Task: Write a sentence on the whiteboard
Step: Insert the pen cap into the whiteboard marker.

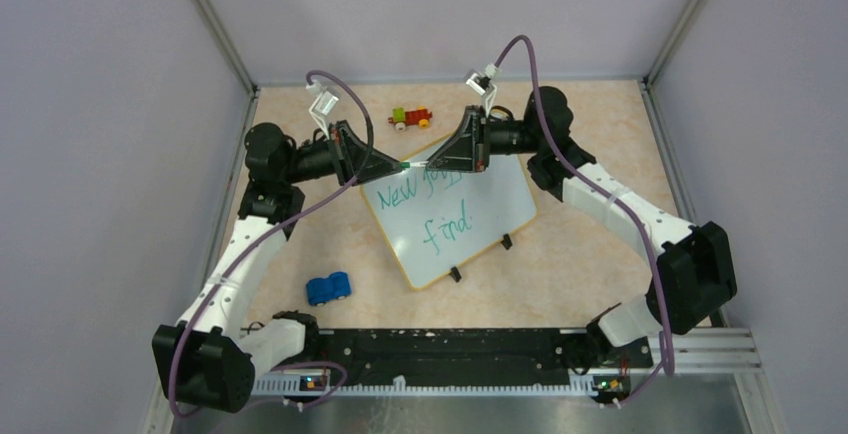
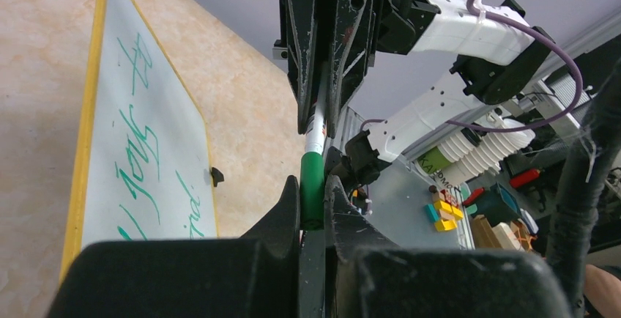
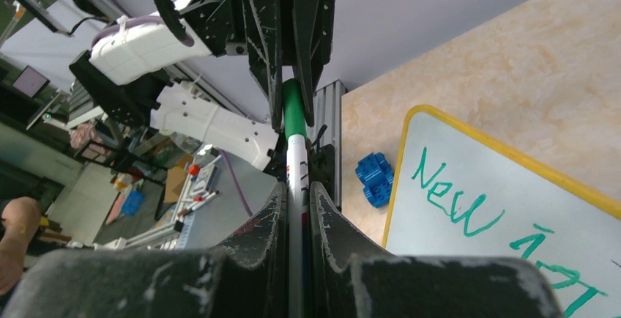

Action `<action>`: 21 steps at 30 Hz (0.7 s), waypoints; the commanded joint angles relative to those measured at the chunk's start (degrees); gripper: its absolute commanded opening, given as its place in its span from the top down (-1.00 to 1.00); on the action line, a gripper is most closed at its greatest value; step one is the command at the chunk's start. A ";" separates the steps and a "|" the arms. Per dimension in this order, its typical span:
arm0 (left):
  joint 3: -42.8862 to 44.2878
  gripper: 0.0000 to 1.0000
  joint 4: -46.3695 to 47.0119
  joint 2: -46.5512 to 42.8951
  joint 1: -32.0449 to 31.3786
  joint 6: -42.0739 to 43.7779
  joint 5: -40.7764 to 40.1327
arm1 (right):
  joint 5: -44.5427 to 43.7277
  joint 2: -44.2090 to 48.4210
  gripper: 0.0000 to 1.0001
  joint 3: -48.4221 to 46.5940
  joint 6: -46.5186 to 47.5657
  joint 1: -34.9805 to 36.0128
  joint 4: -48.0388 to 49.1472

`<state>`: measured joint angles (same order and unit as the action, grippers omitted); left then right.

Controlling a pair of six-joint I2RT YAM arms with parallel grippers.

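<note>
1. From above, the whiteboard (image 1: pixel 450 224) lies tilted in the middle of the table (image 1: pixel 600 254). The sentence (image 1: pixel 430 209) is in green; "New" and "find" read clearly, and the words after "New" are partly covered by an arm.
2. At the board's upper edge the left gripper (image 1: pixel 388 166) and the right gripper (image 1: pixel 438 161) meet tip to tip, with a marker (image 1: pixel 415 165) between them.
3. The left wrist view shows the left fingers clamped on the green cap (image 2: pixel 312 182).
4. The right wrist view shows the right fingers clamped on the marker's white barrel, with a blue toy car (image 3: pixel 375 179) just left of the board.
5. Only the top view shows a red-and-yellow toy (image 1: pixel 411 116) at upper centre.
</note>
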<state>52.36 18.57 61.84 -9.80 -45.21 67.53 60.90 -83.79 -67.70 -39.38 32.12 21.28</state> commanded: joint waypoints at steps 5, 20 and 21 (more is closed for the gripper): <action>0.67 1.00 0.18 1.99 -2.32 -0.35 -2.71 | -3.85 -1.34 1.00 -5.46 0.29 3.53 1.78; -2.69 1.00 12.58 3.67 -4.32 -8.82 -0.14 | -0.54 -4.47 1.00 -8.33 1.58 9.62 0.54; -2.81 1.00 12.77 3.78 -4.37 -8.96 -0.18 | -0.38 -4.53 1.00 -8.39 1.53 9.97 0.64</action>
<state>50.13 27.20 63.72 -10.11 -52.58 68.49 61.78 -86.13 -71.81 -37.17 33.54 16.69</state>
